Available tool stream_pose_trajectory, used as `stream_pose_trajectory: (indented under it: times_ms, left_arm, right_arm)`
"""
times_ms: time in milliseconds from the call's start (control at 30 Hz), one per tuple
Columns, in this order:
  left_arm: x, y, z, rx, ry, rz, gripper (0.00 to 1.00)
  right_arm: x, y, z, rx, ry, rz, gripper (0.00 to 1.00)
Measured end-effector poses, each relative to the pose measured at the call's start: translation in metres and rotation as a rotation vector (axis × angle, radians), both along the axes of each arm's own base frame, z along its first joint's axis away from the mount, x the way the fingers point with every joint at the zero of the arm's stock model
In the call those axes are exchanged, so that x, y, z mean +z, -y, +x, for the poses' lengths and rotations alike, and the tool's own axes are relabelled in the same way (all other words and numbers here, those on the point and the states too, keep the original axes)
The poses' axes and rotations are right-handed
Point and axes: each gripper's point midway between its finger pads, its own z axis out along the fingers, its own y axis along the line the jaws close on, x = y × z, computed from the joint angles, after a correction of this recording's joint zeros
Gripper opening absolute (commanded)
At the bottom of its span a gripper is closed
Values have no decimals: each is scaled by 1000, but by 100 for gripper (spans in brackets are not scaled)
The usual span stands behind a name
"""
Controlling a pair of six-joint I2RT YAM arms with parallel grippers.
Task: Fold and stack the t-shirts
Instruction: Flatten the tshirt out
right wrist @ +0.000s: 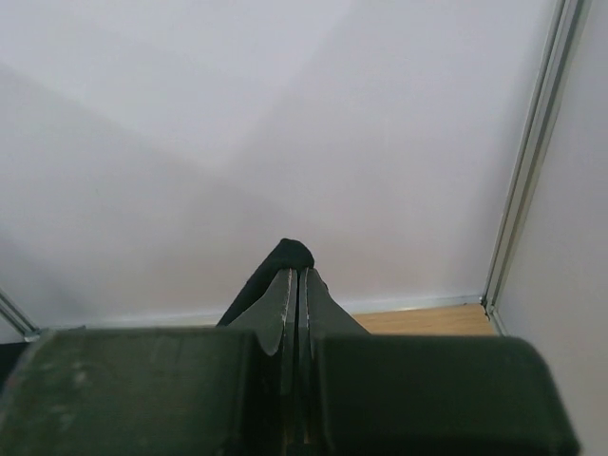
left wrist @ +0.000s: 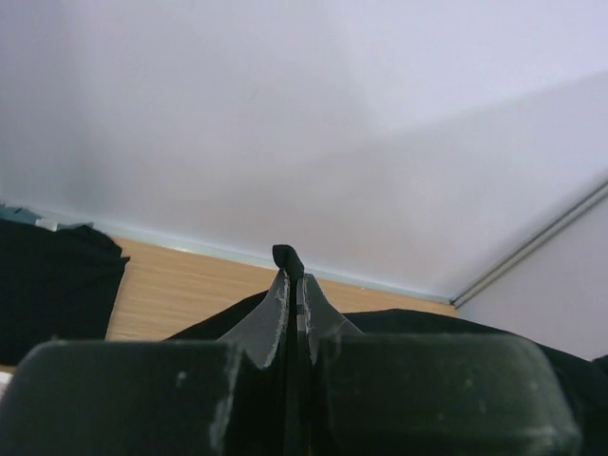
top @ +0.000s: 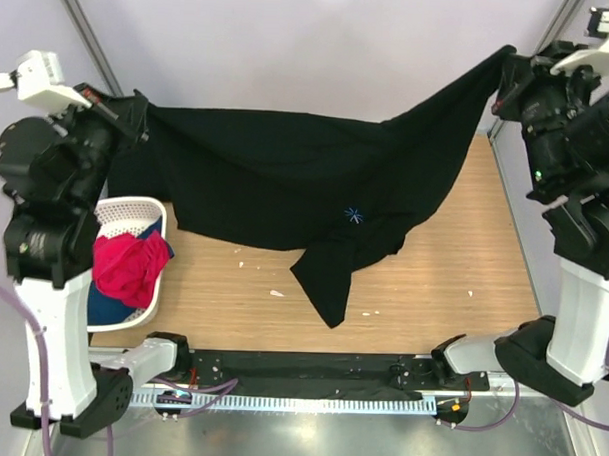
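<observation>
A black t-shirt (top: 276, 172) hangs stretched between both grippers above the wooden table (top: 453, 263). My left gripper (top: 138, 114) is shut on its left end, and a nub of black cloth (left wrist: 287, 256) pokes out past the tips of that gripper (left wrist: 294, 282). At the back right, higher up, my right gripper (top: 503, 67) is shut on the other end. There too, black cloth (right wrist: 290, 253) sticks out between its closed tips (right wrist: 298, 277). One sleeve (top: 328, 284) droops down onto the table near the middle.
A white mesh basket (top: 153, 215) stands at the left front, holding a red-pink garment (top: 128, 262) over a blue one (top: 107, 309). More black cloth (left wrist: 47, 285) lies at the left of the left wrist view. The wall runs close behind the table.
</observation>
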Motion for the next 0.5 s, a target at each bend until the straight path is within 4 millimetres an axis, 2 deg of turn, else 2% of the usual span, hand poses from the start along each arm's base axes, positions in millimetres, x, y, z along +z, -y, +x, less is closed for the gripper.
stream_pose_trajectory:
  times_ms: [100,200,400,467,500]
  left_arm:
    - [22,4,-37,-44,51,-11,0]
    - [52,5,-86,-83,151,-35,0]
    - [102,-8,-214,-101,393,-104,0]
    - [118,-16,-251,-82,475,-121,0]
    - [124,-19,-260,-74,502,-127,0]
  right_arm:
    - [4,8,-19,11,11,-16,1]
    - [16,21,-44,19,54,-6,1]
    - [41,54,-107,20,170,46,1]
    - [53,63,-124,9,224,64,1]
    - [58,66,-130,1,246,70,1]
